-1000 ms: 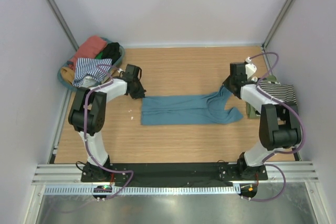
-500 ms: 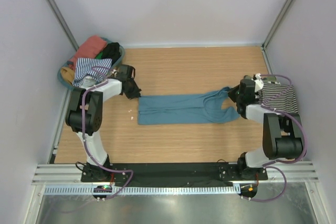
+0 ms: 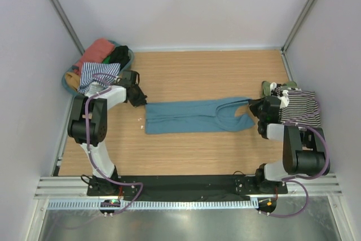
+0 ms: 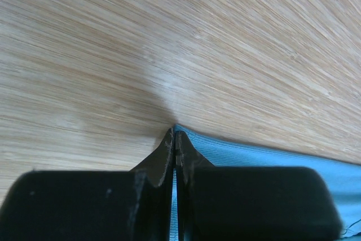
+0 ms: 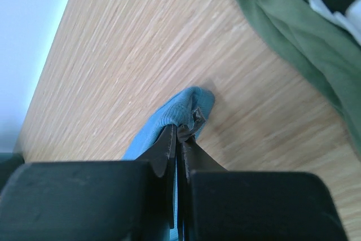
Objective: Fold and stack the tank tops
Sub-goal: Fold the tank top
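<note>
Teal tank top [image 3: 194, 115] lies flat across the middle of the table [image 3: 197, 74], its long axis running from the left edge to the right edge. The left claw [image 4: 174, 136] is clenched on its hem corner and the right claw [image 5: 179, 129] on a strap, so I judge the fold must carry one end over the other along this axis. A striped top [image 3: 302, 108] and an olive green top [image 5: 276, 15] lie just beside the right claw and could be caught; the basket [image 3: 66, 86] sits well apart in the far left corner.

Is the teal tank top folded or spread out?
Folded lengthwise: the teal tank top lies long and flat, left gripper and right gripper each pinching an end.
</note>
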You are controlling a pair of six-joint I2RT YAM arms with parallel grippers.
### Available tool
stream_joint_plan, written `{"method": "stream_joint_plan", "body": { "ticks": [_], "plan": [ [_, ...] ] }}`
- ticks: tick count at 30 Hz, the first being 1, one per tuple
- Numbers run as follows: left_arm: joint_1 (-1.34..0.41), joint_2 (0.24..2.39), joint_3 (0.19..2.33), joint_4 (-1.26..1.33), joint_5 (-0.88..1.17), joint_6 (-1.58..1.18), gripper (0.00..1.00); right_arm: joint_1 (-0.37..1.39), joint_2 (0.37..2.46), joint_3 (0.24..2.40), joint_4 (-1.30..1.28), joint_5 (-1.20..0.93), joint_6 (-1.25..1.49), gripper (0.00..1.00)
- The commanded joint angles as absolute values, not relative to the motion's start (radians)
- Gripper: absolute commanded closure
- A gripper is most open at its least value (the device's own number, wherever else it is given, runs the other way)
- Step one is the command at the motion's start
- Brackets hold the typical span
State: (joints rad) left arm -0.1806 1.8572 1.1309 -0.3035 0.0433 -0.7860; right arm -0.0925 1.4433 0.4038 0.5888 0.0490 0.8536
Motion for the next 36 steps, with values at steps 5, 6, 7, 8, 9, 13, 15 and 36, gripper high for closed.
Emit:
{"method": "stream_joint_plan", "body": {
  "ticks": [5,6,7,8,9,13,15,36],
  "plan": [
    [-0.161,1.821,1.112,-0.291,0.028,-0.781,1.00,-0.115,1.420,0.356,0.680,0.090,0.879,0.94],
    [-0.161,1.821,1.112,-0.291,0.031,-0.781,1.00,-0.115,1.424,0.357,0.670,0.092,0.882,0.93],
    [-0.161,1.821,1.111,-0.290,0.032,-0.781,1.00,-0.115,1.424,0.357,0.661,0.104,0.888,0.91],
    [-0.161,1.821,1.109,-0.288,0.032,-0.781,1.00,-0.117,1.422,0.357,0.640,0.110,0.896,0.90],
    [-0.161,1.821,1.109,-0.290,0.032,-0.779,1.00,-0.118,1.416,0.354,0.634,0.113,0.900,0.89],
    [-0.161,1.816,1.108,-0.288,0.028,-0.776,1.00,-0.118,1.370,0.351,0.571,0.166,0.900,0.84],
    [-0.161,1.813,1.106,-0.290,0.022,-0.776,1.00,-0.118,1.358,0.374,0.485,0.201,0.897,0.82],
    [-0.143,1.778,1.089,-0.311,-0.015,-0.781,1.00,-0.051,1.289,0.630,0.006,0.140,0.750,0.40]
  ]
}}
